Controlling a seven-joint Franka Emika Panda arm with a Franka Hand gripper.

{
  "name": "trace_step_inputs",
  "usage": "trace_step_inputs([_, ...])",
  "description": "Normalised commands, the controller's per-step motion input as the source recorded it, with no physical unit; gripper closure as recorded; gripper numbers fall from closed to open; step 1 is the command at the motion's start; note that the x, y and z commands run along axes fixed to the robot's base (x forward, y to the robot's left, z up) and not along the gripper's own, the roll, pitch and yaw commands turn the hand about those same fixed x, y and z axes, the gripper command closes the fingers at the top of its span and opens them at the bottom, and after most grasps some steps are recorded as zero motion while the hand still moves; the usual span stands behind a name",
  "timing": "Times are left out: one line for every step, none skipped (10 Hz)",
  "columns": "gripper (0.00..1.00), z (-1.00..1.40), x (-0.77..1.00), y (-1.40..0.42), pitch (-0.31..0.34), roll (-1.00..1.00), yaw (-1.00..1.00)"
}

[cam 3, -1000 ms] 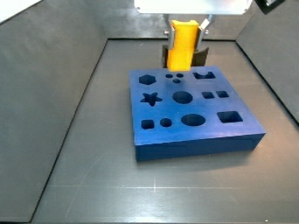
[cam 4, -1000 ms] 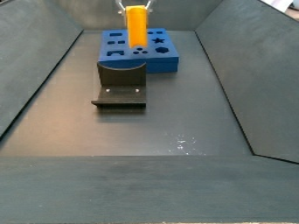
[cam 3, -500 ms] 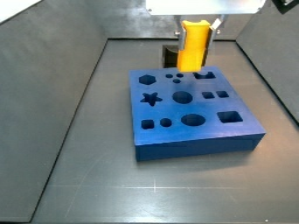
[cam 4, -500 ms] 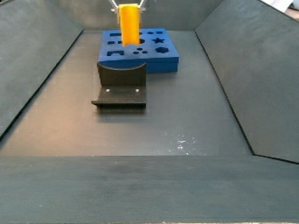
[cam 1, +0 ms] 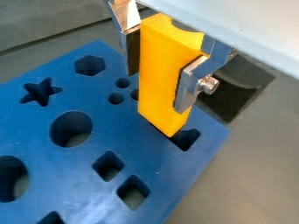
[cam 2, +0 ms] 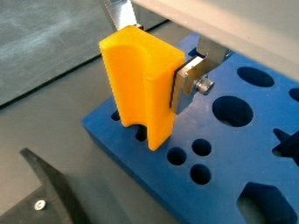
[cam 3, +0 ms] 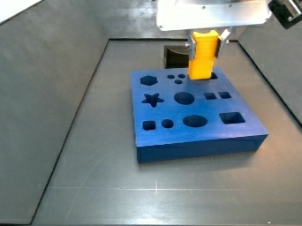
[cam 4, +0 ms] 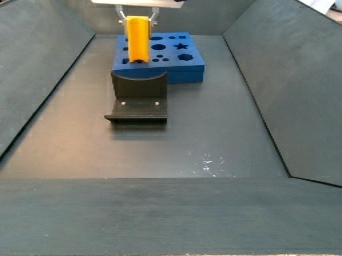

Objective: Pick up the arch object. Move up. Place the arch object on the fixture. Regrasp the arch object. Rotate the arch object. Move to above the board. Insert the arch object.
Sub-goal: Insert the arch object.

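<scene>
Gripper (cam 1: 162, 54) clamps the arch object (cam 1: 167, 80) upright between its silver fingers (cam 1: 193, 80), lower end above the board near a cut-out at the board (cam 1: 70, 153) edge nearest the fixture (cam 4: 138, 98). Insertion has not begun yet; next, a sideways shift to line the block up with the slot. Both wrist views show the block's foot close to the slot; a side view shows the fixture standing just beside the board, empty.

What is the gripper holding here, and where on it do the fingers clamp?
The gripper holds the arch object upright over the board, fingers clamped on its upper side faces.
</scene>
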Motion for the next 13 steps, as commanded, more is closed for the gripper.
trace_step_inputs([1.00, -0.01, 0.46, 0.00, 0.214, 0.07, 0.00])
trace_step_inputs([1.00, 0.00, 0.12, 0.00, 0.037, 0.00, -0.07])
trace_step_inputs([1.00, -0.23, 0.57, 0.00, 0.084, 0.03, -0.04])
trace_step_inputs([1.00, -0.45, 0.81, 0.12, 0.000, -0.03, 0.00])
trace_step_inputs([1.00, -0.46, 0.73, 0.15, 0.009, 0.00, 0.09])
trace_step_inputs([1.00, -0.28, 0.29, 0.00, 0.030, 0.05, 0.20])
trace_step_inputs([1.00, -0.39, 0.31, 0.00, 0.003, 0.00, 0.34])
trace_step_inputs([1.00, -0.36, 0.16, -0.20, 0.000, 0.00, 0.27])
trace_step_inputs([1.00, -0.32, 0.15, -0.33, 0.029, 0.00, 0.25])
trace_step_inputs([1.00, -0.30, 0.11, -0.33, 0.021, 0.00, 0.20])
trace_step_inputs([1.00, -0.30, 0.00, -0.02, 0.053, -0.01, -0.03])
trace_step_inputs([1.00, -0.35, 0.00, 0.01, 0.166, 0.00, -0.26])
trace_step_inputs([1.00, -0.39, -0.02, 0.23, 0.201, 0.00, -0.55])
